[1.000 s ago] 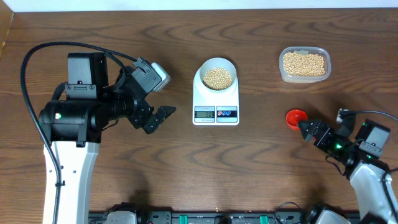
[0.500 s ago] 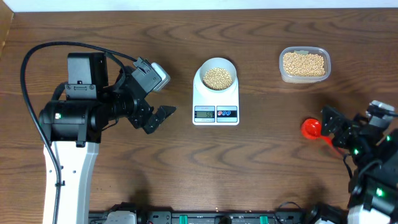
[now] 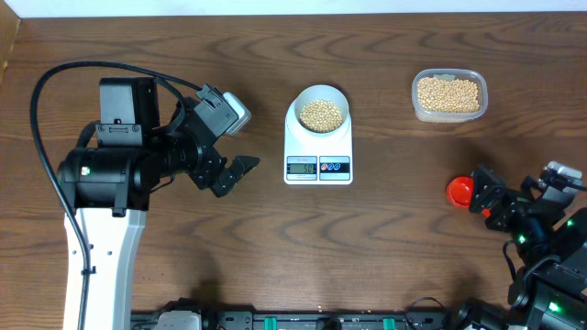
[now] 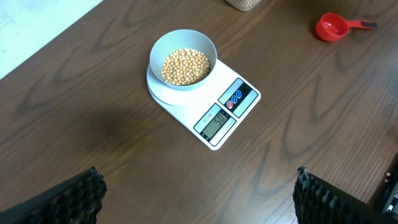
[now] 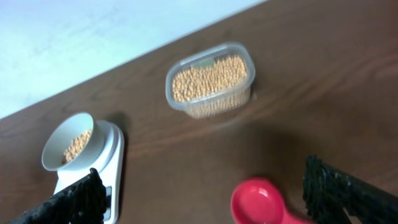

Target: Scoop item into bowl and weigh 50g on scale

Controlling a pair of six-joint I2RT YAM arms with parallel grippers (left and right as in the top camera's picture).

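The pale bowl (image 3: 300, 103) stands on the white scale (image 3: 318, 147) and holds tan beans (image 3: 322, 114). More beans fill the clear tub (image 3: 448, 93) at the back right. A red scoop (image 3: 459, 191) lies on the table at the right. My right gripper (image 3: 487, 198) is open above it. In the right wrist view the scoop (image 5: 260, 203) lies between the wide-apart fingers of the right gripper (image 5: 202, 190). My left gripper (image 3: 237, 142) is open and empty, left of the scale. The left wrist view shows the bowl (image 4: 163, 50), the scale (image 4: 200, 103) and the scoop (image 4: 331, 27).
The left arm's black body and cable (image 3: 110, 165) take up the table's left side. The right arm's base (image 3: 550, 275) is at the front right corner. The table's back edge meets a white wall (image 5: 93, 37).
My right gripper and the red scoop have shifted right. The left arm, bowl, scale and tub have not moved.
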